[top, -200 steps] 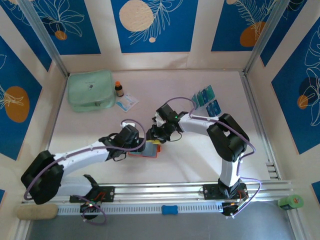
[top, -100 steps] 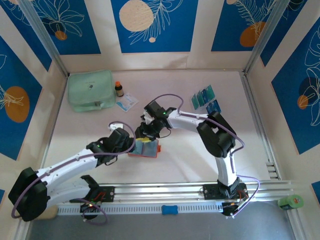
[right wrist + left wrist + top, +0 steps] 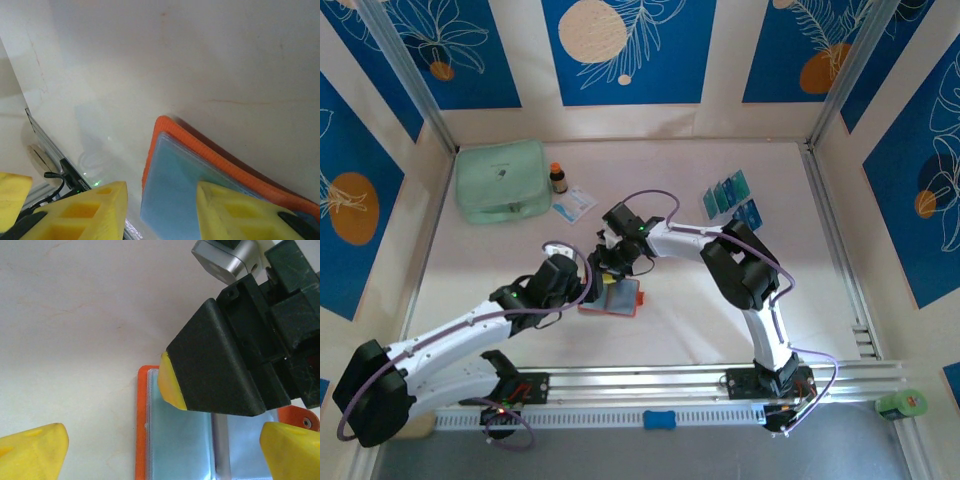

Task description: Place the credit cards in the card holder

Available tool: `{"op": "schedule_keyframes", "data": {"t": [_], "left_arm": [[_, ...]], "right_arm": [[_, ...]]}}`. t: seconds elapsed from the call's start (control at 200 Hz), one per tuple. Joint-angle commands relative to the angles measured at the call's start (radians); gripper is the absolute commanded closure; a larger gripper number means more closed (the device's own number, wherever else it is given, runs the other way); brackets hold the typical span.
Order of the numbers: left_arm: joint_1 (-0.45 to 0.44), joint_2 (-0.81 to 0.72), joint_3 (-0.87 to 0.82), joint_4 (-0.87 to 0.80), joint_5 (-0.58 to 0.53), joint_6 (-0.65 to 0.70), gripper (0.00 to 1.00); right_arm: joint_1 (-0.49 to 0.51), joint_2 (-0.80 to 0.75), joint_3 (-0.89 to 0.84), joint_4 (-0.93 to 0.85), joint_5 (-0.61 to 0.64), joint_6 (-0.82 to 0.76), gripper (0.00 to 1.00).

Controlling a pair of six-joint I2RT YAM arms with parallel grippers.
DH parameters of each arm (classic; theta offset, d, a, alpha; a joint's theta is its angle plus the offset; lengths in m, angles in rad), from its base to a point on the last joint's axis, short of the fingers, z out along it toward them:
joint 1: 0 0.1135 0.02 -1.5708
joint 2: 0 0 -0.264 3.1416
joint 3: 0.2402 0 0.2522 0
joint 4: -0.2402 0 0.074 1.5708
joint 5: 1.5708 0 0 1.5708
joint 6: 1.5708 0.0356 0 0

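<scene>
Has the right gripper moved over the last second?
Yes. The right gripper has shifted left, toward the small brown orange-capped bottle, over the orange-red square card holder.

The card holder (image 3: 617, 299) lies on the surface (image 3: 700, 310) near its middle, with the left gripper (image 3: 584, 292) just left of it and the right gripper (image 3: 609, 272) over its far edge. The credit cards (image 3: 727, 192) lie well apart, at the far right. At the far left sits a zip pouch (image 3: 500, 180), with a small bottle (image 3: 558, 178) just right of it and a flat packet (image 3: 573, 204) in front of the bottle.
</scene>
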Motion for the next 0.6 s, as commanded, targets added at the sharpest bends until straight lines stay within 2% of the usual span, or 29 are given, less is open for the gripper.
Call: {"op": "schedule_keyframes", "data": {"t": [0.0,0.305,0.45,0.595], "left_arm": [[-0.002,0.001,-0.004,0.008,0.011,-0.002,0.02],[-0.002,0.042,0.004,0.024,0.017,0.004,0.00],[-0.001,0.081,0.019,0.047,0.023,0.011,0.00],[-0.002,0.129,0.042,0.065,0.028,0.021,0.00]], "right_arm": [[-0.013,-0.049,0.021,-0.005,-0.011,0.017,0.58],[-0.076,-0.229,-0.105,-0.068,0.071,-0.040,0.59],[-0.089,-0.330,-0.187,-0.168,0.188,-0.103,0.59],[-0.061,-0.372,-0.244,-0.284,0.343,-0.158,0.58]]}}
